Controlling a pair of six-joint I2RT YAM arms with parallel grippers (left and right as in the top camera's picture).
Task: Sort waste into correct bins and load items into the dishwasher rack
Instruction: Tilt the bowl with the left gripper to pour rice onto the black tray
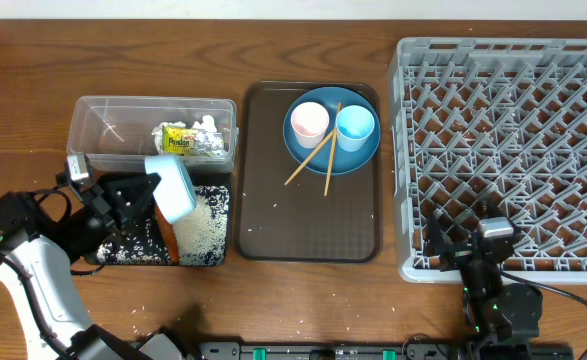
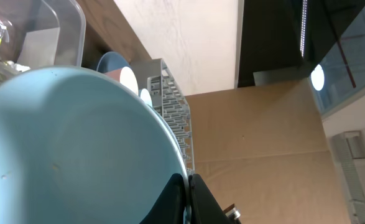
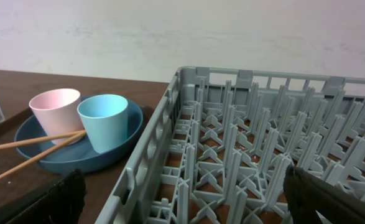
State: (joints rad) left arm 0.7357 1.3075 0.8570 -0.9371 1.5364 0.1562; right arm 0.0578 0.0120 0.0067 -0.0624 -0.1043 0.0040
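Holds the pale blue bowl (image 1: pixel 171 187) tipped on edge above the black tray (image 1: pixel 123 252), with the left gripper (image 1: pixel 145 190) pinched fully shut on its rim. Keep the mouth low and inside the tray's rim; tap gently so the rice (image 1: pixel 203 225) drops there, not on the table (image 1: pixel 273 40). Leaves the right gripper (image 1: pixel 473 240) spread wide and empty, far right of the tray by the dishwasher rack (image 1: pixel 503 120). Seen only from overhead: rice piled on the tray. Seen only at the left wrist: the bowl's smooth wall, close up.

A brown serving tray (image 1: pixel 308 222) (dark, low-rimmed) rests flat on the wooden table (image 1: pixel 173 50).
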